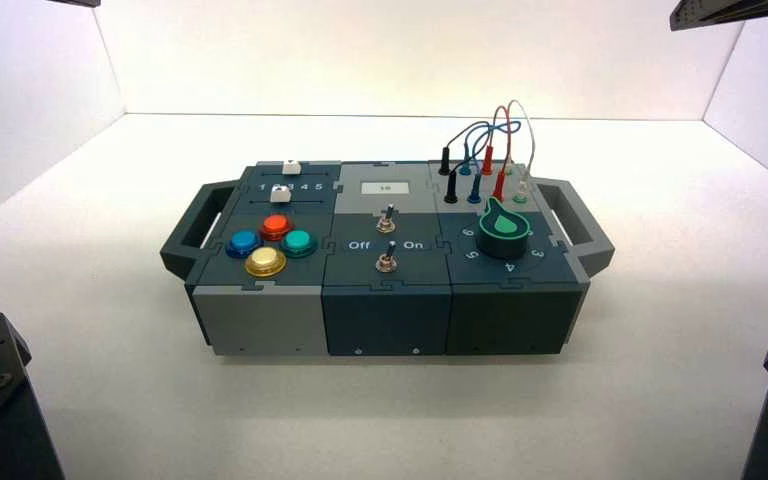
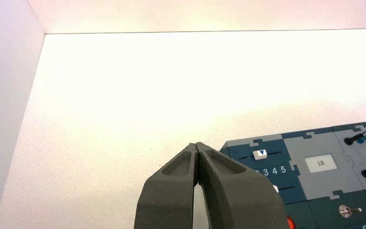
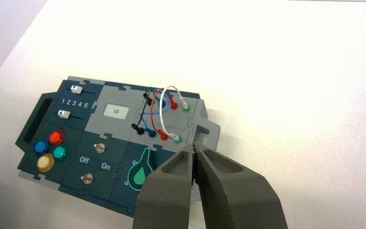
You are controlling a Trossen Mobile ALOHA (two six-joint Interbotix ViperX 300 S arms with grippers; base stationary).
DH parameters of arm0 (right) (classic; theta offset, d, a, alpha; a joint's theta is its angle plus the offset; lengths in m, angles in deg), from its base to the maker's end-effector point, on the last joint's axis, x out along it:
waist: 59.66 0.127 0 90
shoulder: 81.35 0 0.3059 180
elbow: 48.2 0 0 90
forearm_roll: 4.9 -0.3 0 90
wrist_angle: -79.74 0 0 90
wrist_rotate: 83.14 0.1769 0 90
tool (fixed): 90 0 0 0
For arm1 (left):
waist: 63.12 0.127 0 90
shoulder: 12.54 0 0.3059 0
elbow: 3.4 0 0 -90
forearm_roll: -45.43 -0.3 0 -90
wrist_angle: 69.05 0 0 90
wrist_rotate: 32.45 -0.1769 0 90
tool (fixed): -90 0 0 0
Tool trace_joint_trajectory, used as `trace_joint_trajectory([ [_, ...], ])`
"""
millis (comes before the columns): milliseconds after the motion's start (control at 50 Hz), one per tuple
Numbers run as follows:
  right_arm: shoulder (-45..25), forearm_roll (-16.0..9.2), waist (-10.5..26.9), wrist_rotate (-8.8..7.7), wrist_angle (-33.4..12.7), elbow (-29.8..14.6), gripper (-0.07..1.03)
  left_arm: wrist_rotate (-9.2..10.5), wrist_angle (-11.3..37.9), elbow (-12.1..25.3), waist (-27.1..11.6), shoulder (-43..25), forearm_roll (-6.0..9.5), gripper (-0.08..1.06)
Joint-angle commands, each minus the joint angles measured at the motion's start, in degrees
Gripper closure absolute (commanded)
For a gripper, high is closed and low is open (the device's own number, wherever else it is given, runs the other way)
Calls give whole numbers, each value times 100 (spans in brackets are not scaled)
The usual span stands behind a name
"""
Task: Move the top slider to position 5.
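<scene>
The top slider is a tiny white knob in the far track at the box's back left. It also shows in the left wrist view and the right wrist view. It sits left of the small printed digit 5 that ends the row 1 2 3 4 5. The second white knob sits in the nearer track. My left gripper is shut and empty, held back off the box's left side. My right gripper is shut and empty, held up off the box's right side.
The box has handles at both ends. It carries four coloured round buttons, two toggle switches, a small display, a green knob and plugged wires. White walls enclose the table.
</scene>
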Motion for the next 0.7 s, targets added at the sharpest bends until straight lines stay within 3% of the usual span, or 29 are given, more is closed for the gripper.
trace_joint_trajectory([
  [20, -53, -26, 18, -9, 26, -79, 99, -18, -26, 185, 44, -18, 9, 101],
  [420, -70, -53, 18, -9, 18, -79, 99, -9, -26, 193, 44, -132, 53, 101],
  [560, -97, -62, 18, -18, 18, -79, 99, 0, 0, 246, 9, -422, 132, 101],
  [580, -114, -62, 18, -9, 18, -79, 99, 0, 79, 343, -79, -703, 193, 101],
  [700, -132, -62, 18, -18, 18, -88, 99, 0, 158, 580, -325, -1248, 211, 101],
])
